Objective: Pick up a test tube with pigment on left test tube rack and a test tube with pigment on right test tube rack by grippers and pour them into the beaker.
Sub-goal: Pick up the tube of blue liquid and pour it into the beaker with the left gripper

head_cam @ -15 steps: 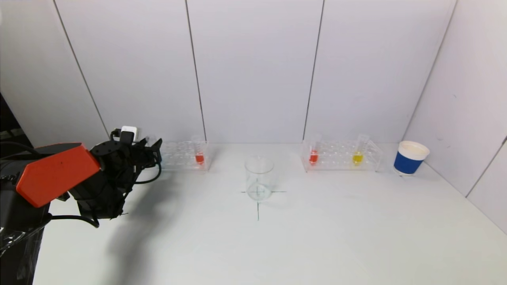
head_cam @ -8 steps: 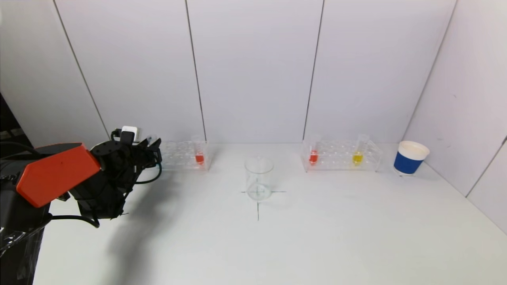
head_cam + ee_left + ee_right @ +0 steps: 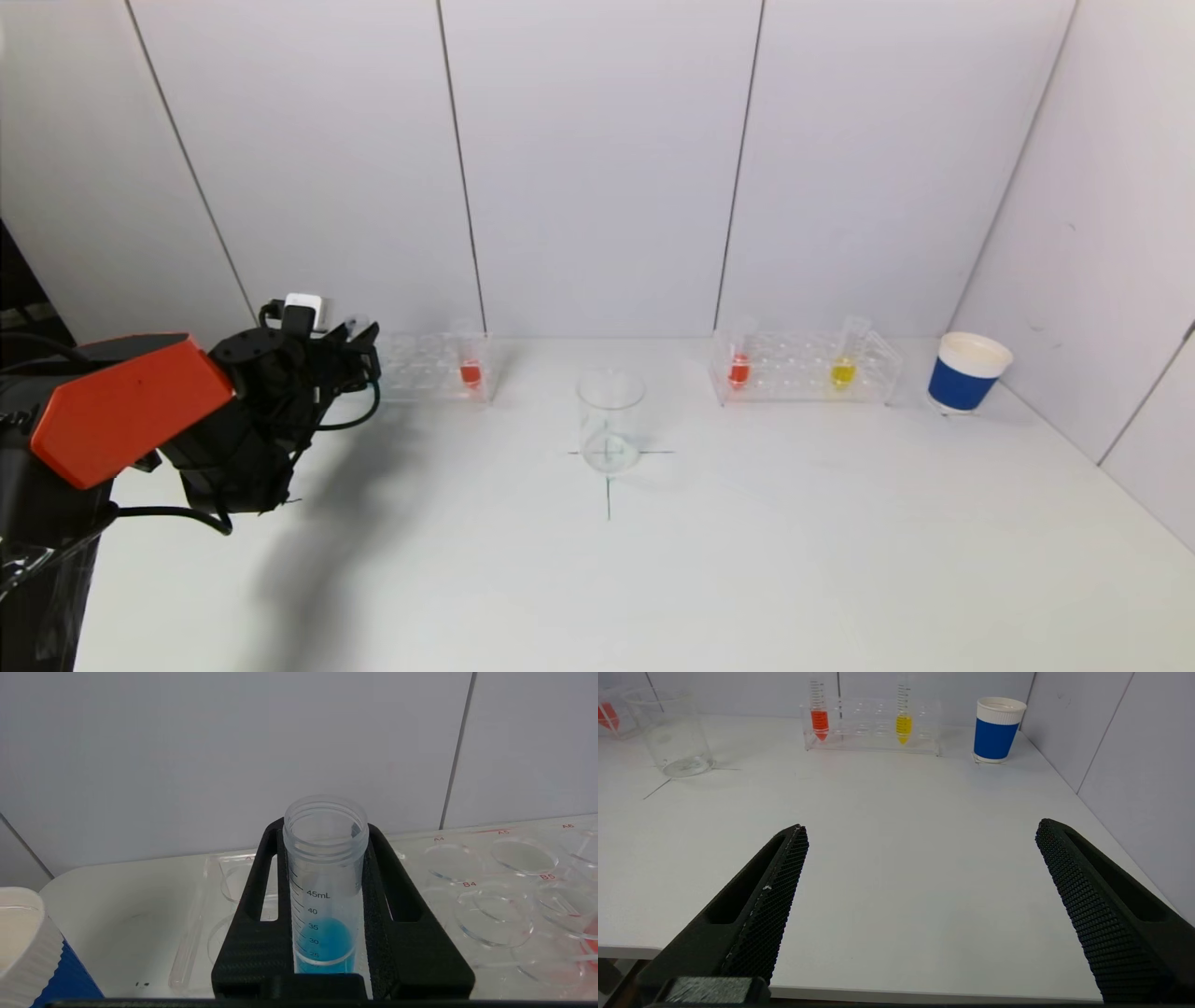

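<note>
While its two fingers (image 3: 261, 891) pressed against either side of a blue-pigment test tube (image 3: 324, 882), the left end effector (image 3: 325, 872) held that tube upright at the left end of the left test tube rack (image 3: 431, 366). Blue liquid filled the tube's lower part, and its mouth was uncapped. Farther along the same rack stood a red-pigment tube (image 3: 470, 359). An empty glass beaker (image 3: 611, 420) sat at mid-tabletop (image 3: 747, 541) on a drawn cross, well apart from both racks. On the right test tube rack (image 3: 805, 366) stood a red tube (image 3: 738, 359) and a yellow tube (image 3: 845, 359), with a blue paper cup (image 3: 967, 371) just beside the rack's right end. Well above the near edge of the tabletop, the right end effector (image 3: 920, 896) hung with fingers spread wide, holding nothing.
</note>
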`<state>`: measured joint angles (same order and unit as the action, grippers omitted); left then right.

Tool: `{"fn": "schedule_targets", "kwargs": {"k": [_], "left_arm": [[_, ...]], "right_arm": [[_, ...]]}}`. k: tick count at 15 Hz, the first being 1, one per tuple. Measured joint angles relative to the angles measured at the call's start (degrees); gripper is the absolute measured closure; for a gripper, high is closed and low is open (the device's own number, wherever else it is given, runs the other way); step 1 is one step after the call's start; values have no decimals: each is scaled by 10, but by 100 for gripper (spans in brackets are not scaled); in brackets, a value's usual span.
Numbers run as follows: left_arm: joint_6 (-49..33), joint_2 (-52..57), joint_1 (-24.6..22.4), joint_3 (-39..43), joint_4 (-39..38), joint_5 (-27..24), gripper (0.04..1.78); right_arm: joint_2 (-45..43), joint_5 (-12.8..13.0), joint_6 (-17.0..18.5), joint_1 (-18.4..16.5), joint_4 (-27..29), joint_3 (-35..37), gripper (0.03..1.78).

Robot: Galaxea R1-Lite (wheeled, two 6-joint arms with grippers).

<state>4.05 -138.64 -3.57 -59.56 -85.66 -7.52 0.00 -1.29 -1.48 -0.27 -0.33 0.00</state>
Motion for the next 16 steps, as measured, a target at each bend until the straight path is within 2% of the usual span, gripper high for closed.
{"fn": "schedule_targets", "kwargs": {"k": [3, 8, 12, 16], "left_arm": [[1, 23, 0, -5, 29, 0, 138], [1, 89, 0, -44, 120, -1, 138], [0, 143, 13, -107, 231, 0, 138], [0, 182, 46, -192, 352, 0, 138]], "right_arm": [[0, 0, 0, 0, 0, 0, 4], [0, 0, 0, 0, 0, 0, 4], [0, 0, 0, 0, 0, 0, 4], [0, 0, 0, 0, 0, 0, 4]]}}
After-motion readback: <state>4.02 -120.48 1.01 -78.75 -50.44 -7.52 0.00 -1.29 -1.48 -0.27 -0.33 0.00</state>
